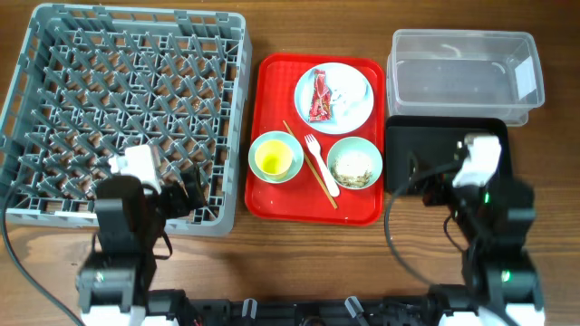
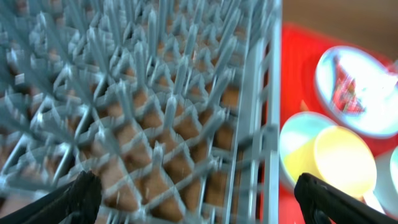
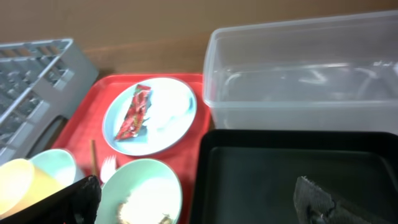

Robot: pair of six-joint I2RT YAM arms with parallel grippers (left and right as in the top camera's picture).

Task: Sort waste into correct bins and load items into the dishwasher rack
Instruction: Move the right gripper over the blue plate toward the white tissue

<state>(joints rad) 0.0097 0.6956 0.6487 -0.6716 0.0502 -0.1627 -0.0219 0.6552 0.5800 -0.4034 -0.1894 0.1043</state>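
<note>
Wide, empty: my left gripper [image 2: 200,202] and right gripper [image 3: 199,200]; sorting unstarted, I reckon, so next pinch the crumpled red-and-white wrapper [image 3: 134,112].

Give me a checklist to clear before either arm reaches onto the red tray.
1. Left end effector open and holding nothing, over the dishwasher rack: ok.
2. Right end effector open and holding nothing, by the black tray: ok.
3. Wrapper lies exposed on the white plate: ok.
4. Clear tub uncovered: ok.
5. Fork and chopsticks apart enough to lift one alone: cannot tell.
6. Scraps loose in their bowl: cannot tell.
</note>
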